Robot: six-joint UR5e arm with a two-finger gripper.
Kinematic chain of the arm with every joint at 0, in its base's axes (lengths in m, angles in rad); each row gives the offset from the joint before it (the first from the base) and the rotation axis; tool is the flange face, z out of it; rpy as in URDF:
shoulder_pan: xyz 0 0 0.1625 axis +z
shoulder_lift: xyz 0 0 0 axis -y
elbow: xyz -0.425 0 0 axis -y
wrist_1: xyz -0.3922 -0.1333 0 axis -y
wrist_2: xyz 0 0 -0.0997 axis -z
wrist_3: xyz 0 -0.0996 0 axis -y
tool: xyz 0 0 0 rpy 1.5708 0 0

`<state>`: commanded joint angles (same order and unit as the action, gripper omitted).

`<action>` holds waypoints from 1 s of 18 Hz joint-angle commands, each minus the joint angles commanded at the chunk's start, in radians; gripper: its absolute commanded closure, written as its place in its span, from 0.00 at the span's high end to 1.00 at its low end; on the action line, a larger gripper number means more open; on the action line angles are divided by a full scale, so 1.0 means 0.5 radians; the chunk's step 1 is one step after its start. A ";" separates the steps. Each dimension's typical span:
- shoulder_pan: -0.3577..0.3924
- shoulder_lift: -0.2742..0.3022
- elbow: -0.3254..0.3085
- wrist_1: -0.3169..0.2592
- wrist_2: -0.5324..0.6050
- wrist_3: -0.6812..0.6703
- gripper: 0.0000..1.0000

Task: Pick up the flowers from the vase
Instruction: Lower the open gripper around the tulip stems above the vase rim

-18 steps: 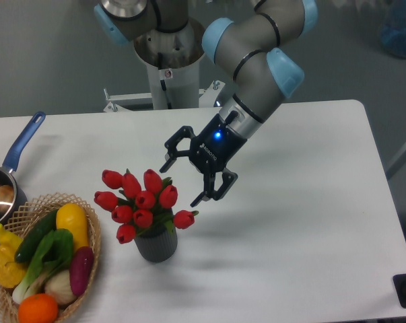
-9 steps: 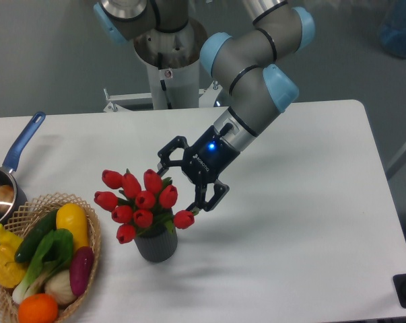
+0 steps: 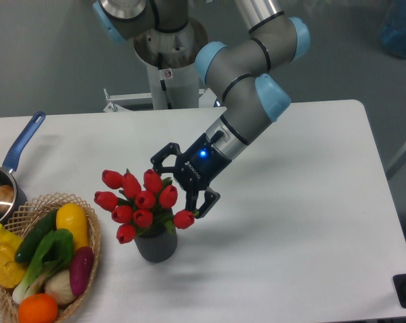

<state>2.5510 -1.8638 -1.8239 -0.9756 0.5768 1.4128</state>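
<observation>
The flowers [image 3: 141,202], a bunch of red tulip buds with green leaves, stand in the small dark grey vase [image 3: 156,245] at the front left of the white table. My gripper [image 3: 178,187] is open, tilted down to the left, right beside the bunch on its right side. One finger [image 3: 159,158] is just behind the upper buds. The other finger [image 3: 201,207] sits next to the rightmost bud. Nothing is held between them.
A wicker basket [image 3: 93,232] of colourful vegetables stands left of the vase at the table's front left corner. A steel saucepan [image 3: 1,195] with a blue handle lies at the left edge. The arm's base column [image 3: 169,67] rises behind the table.
The gripper has moved down and to the left, from apart on the right of the bunch to right against the right-hand buds. It stays open. Flowers and vase have not moved.
</observation>
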 joint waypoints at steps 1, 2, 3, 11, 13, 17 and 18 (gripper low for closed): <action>0.000 -0.003 0.006 0.000 -0.003 0.000 1.00; 0.000 -0.015 0.015 0.000 -0.009 0.003 1.00; -0.015 -0.015 0.021 0.000 -0.015 0.000 1.00; -0.037 -0.046 0.031 0.012 -0.015 0.003 1.00; -0.037 -0.052 0.031 0.012 -0.015 0.003 1.00; -0.037 -0.052 0.040 0.012 -0.015 0.000 1.00; -0.037 -0.052 0.046 0.012 -0.018 -0.003 0.99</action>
<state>2.5326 -1.8899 -1.8009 -0.9695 0.5676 1.4113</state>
